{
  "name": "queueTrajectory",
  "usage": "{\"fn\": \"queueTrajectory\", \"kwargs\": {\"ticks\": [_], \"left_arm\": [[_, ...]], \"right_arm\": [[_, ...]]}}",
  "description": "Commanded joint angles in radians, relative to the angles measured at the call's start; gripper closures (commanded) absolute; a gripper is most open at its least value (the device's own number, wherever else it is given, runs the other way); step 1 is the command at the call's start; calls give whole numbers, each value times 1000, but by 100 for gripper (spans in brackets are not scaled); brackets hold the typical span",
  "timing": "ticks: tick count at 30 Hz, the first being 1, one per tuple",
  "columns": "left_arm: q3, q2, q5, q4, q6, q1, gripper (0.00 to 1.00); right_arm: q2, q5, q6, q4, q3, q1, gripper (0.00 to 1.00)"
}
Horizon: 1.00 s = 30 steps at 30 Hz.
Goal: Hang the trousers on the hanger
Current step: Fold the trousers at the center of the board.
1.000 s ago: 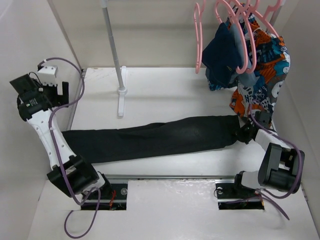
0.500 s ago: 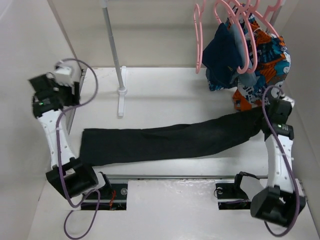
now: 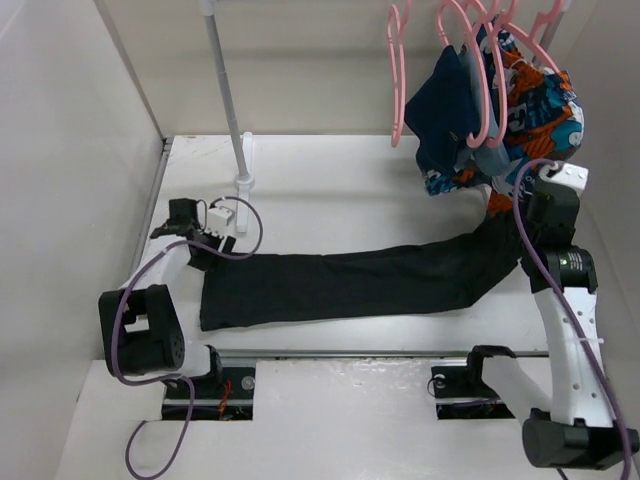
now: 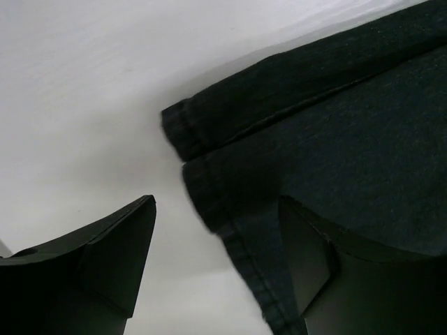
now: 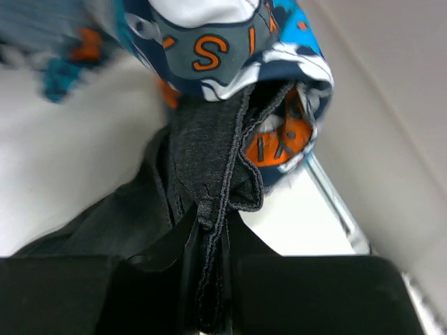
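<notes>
The black trousers (image 3: 350, 282) lie stretched across the table, cuffs at the left, waist at the right. My right gripper (image 3: 512, 238) is shut on the waistband (image 5: 209, 174) and holds that end lifted, close under the patterned garment. My left gripper (image 3: 210, 252) is low over the cuff end. In the left wrist view its jaws (image 4: 216, 237) stand open astride the hemmed cuff edge (image 4: 209, 181), with the right finger (image 4: 328, 272) over the fabric and the left finger (image 4: 105, 258) over bare table. The bare pink hanger (image 3: 397, 80) hangs at the top, left of the clothed ones.
Pink hangers with a navy garment (image 3: 445, 105) and a patterned blue-orange garment (image 3: 535, 105) hang at the top right. The patterned garment (image 5: 230, 42) nearly touches the held waistband. A white rack pole (image 3: 225, 90) stands on its base (image 3: 242, 190) at the back left. Walls close both sides.
My left arm swung down from the left wall to the cuff end, its jaws narrower than before. My right gripper pulled the waist rightward and up, dragging the trousers right.
</notes>
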Motion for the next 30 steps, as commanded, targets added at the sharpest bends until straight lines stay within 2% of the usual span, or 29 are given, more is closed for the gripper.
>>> {"fn": "queueTrajectory", "kwargs": {"ticks": [1,2,3,5,6,8,9,11,12,13,17,19,21,24,28,30], "left_arm": [[-79,-3,-132,119,-51,-45,32],[-79,11,-174,136,-61,-45,32],[-91,26,-195,156,-61,-45,32],[-102,66,-228,167,-70,-45,34],[-102,66,-248,182,-70,-45,34],[-129,77,-262,192,-80,-45,34],[-130,77,-262,202,-80,-45,34],[-151,77,-262,202,-80,-45,35],[-151,77,-262,202,-71,-45,36],[-165,77,-262,212,-70,-45,36],[-185,77,-262,212,-70,-54,38],[-194,51,-262,212,-70,-54,38],[-194,37,-262,221,-60,-54,38],[-203,25,-262,221,-60,-54,38],[-203,16,-262,221,-49,-54,37],[-194,26,-262,221,-49,-54,36]], "right_arm": [[-33,171,-62,59,141,166,100],[-34,263,-62,48,155,224,100],[-34,306,-62,48,184,344,100],[-8,377,-62,36,207,462,100],[5,430,-62,24,216,578,100],[46,499,-24,14,242,715,100],[63,605,-13,14,243,794,100],[130,781,16,14,270,1108,100],[156,782,26,27,270,1110,100],[179,861,26,40,281,1201,100],[269,900,66,74,264,1208,100],[279,900,176,10,255,1179,100],[253,861,278,-82,209,1099,100],[154,727,349,-91,108,978,100],[13,542,349,-33,-33,892,100],[-46,433,406,-44,-81,870,100]]}}
